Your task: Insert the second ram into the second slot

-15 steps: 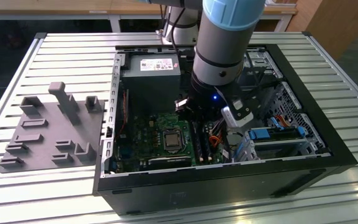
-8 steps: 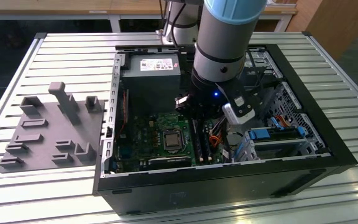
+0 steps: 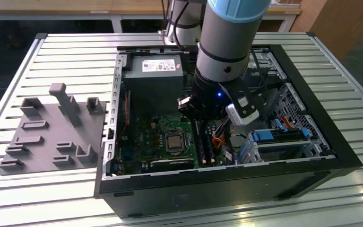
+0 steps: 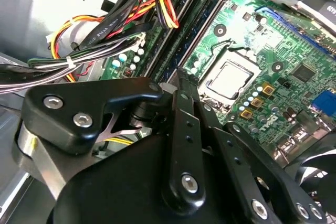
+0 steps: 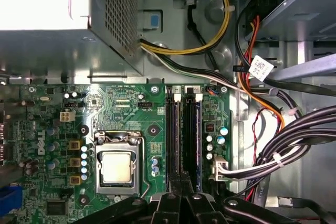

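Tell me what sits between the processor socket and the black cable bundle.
In the first wrist view, the long dark memory slots lie between the processor socket and the black cable bundle, with a white connector beside them.

Slatted table [image 3: 55, 52] under case [image 3: 307, 156], fixture [image 3: 49, 137]

Green motherboard [image 5: 131, 129] w/ silver CPU [image 5: 116, 167], black pincer [image 4: 181, 85], yellow/red/black cables [image 5: 252, 77], grey ribbed table [image 3: 55, 61].

Harsh white glare on the power supply [image 5: 42, 3], dim case interior, blurred close-up linkage.
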Robot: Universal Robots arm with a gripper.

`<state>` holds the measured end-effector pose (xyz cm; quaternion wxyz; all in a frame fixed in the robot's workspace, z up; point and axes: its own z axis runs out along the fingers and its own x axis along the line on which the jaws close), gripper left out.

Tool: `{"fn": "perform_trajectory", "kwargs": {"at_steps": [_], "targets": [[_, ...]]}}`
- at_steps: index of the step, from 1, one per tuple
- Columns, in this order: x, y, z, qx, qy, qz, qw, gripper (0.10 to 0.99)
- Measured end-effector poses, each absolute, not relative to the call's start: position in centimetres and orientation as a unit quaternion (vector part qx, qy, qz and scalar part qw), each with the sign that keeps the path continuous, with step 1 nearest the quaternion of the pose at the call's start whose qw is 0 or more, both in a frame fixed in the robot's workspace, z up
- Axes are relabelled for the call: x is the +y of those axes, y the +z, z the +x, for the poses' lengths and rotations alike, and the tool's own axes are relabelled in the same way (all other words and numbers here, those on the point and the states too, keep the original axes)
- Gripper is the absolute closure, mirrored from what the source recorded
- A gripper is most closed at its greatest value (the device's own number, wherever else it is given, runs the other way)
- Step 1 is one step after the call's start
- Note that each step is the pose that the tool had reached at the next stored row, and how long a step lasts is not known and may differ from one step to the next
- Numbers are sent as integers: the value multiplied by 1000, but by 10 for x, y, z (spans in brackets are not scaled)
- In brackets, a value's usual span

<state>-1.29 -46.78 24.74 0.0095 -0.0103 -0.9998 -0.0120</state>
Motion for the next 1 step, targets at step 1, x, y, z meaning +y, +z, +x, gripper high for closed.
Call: {"fn": "perform_trajectory", "kwargs": {"at_steps": [1], "targets": [[-468, 247, -13, -1000, -12, -10, 10, 980]]}}
